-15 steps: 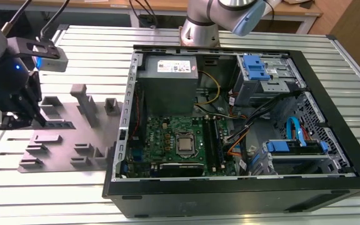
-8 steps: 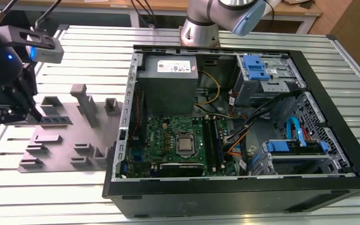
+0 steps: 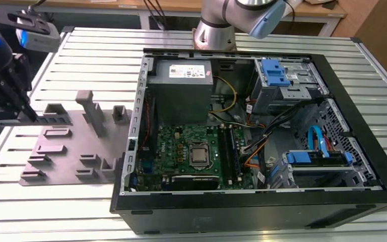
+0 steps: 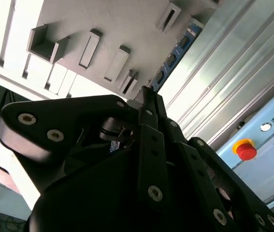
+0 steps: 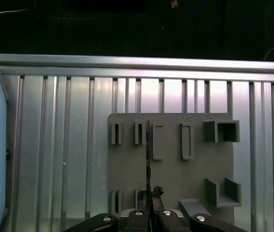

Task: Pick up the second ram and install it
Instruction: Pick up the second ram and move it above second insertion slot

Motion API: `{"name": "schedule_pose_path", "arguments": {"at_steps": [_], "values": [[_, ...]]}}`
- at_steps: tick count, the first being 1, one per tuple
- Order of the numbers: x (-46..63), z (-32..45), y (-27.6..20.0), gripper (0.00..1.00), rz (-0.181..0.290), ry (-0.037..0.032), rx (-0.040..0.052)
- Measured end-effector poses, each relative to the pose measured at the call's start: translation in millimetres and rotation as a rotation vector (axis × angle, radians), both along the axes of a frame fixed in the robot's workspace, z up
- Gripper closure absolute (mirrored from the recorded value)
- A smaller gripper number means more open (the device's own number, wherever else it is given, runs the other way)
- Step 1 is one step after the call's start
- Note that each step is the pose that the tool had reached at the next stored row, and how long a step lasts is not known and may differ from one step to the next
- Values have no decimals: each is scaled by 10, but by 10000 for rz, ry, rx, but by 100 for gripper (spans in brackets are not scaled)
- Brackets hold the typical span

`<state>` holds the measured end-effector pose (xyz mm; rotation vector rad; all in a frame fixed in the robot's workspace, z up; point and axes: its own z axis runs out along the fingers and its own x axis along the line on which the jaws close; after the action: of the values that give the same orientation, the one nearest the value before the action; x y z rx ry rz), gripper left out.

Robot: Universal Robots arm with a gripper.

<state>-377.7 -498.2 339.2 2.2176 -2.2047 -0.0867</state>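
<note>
Pincer (image 4: 146,94) clamped on the second ram (image 4: 175,52) — its long axis runs straight out from the fingertips, over the grey fixture plate (image 4: 103,24). In the exterior view, the open computer case (image 3: 247,217) lies at three o'clock from the pincer.

Fixture plate (image 3: 72,145) beside computer case (image 3: 247,210), on table (image 3: 92,48)

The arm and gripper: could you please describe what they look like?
The gripper is black: flat linked plates joined by silver bolt heads, tapering toward the tip. In the exterior view the arm is dark and comes in from the left edge, with a grey box mounted near the gripper.
</note>
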Motion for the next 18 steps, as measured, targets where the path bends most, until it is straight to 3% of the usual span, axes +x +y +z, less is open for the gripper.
{"name": "schedule_pose_path", "arguments": {"at_steps": [10, 15, 18], "values": [[1, 409, 0, 89, 1, 1, -1], [2, 409, 0, 89, 0, 2, 4], [75, 410, 0, 89, 0, 8, 2]]}}
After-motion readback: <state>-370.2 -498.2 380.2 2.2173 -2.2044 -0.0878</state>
